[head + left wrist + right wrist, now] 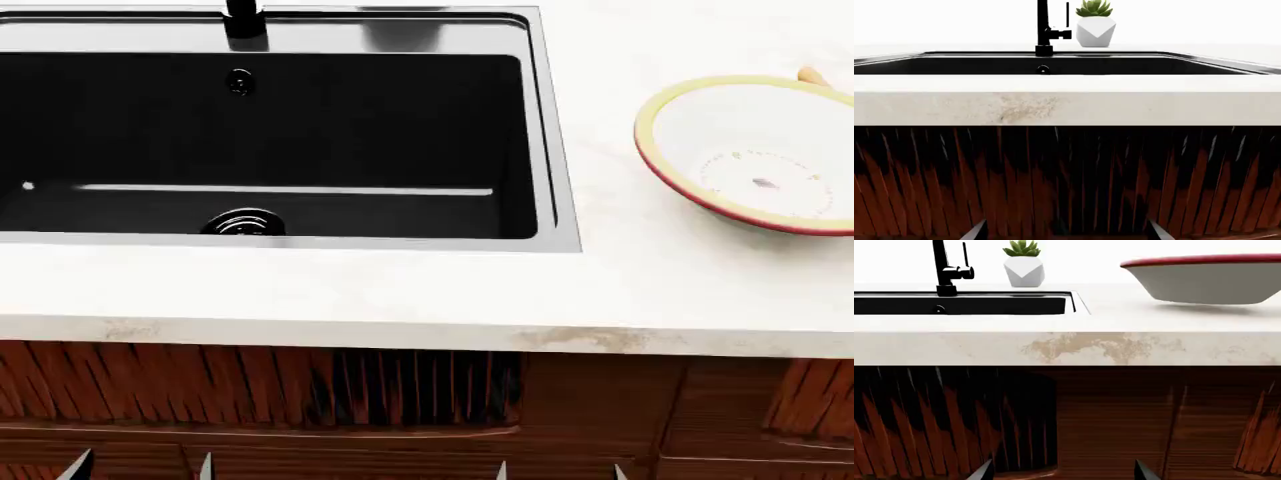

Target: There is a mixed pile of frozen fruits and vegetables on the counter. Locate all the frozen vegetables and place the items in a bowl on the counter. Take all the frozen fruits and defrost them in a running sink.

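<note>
White marbled counter (400, 290) with thick edge over dark reddish wood cabinets (267, 400). Black sink (267, 130) set in counter, drain (243, 222) near front wall, faucet (1044, 27) behind. Bowl (747, 150) on counter right of sink, nothing inside; orange tip (809, 75) just behind rim. Potted plant (1095, 25) beside faucet. No writing legible. Left gripper (1064, 232) and right gripper (1064, 471) low before cabinets, tips spread, holding nothing.

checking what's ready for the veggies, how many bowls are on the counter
1. The bowl sits on the counter to the right of the sink, and looks empty inside. More could lie beyond the picture edges.
</note>
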You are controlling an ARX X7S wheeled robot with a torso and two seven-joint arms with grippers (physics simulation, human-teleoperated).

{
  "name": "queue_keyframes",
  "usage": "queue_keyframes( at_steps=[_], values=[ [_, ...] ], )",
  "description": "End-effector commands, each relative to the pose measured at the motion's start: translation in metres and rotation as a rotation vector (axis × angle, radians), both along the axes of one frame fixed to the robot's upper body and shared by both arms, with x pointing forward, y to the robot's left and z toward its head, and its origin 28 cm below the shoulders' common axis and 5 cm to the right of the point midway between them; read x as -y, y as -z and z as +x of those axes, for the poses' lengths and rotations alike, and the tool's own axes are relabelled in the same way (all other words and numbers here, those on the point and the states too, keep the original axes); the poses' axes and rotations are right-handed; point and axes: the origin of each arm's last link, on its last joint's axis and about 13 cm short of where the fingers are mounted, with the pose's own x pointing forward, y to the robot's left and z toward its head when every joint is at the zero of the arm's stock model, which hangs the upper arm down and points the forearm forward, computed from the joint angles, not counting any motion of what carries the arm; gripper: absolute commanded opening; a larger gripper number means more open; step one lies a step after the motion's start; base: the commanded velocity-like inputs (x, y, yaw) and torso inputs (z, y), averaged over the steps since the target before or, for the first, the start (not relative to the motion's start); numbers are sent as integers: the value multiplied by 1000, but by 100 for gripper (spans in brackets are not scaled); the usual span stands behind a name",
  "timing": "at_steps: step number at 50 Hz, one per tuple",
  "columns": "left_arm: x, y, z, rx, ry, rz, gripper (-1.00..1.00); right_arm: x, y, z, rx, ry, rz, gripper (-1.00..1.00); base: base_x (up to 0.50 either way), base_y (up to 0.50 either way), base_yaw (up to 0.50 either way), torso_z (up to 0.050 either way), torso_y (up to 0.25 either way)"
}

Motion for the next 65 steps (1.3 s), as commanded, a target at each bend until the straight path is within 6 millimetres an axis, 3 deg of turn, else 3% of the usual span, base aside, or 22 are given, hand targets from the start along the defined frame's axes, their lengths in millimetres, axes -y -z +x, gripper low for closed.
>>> queue_keyframes(
  at_steps=[1,28,65],
  values=[
    [0,0,0,0,0,0,100,0,0,0,0,-13,0,100,0,0,0,0,0],
    [-3,1,0,-35,-18,-11,100,0,-4,0,11,3,-10,100,0,0,0,1,0],
    [-4,2,-1,-43,-5,-6,100,0,-4,0,21,9,-30,100,0,0,0,50,0]
  ],
)
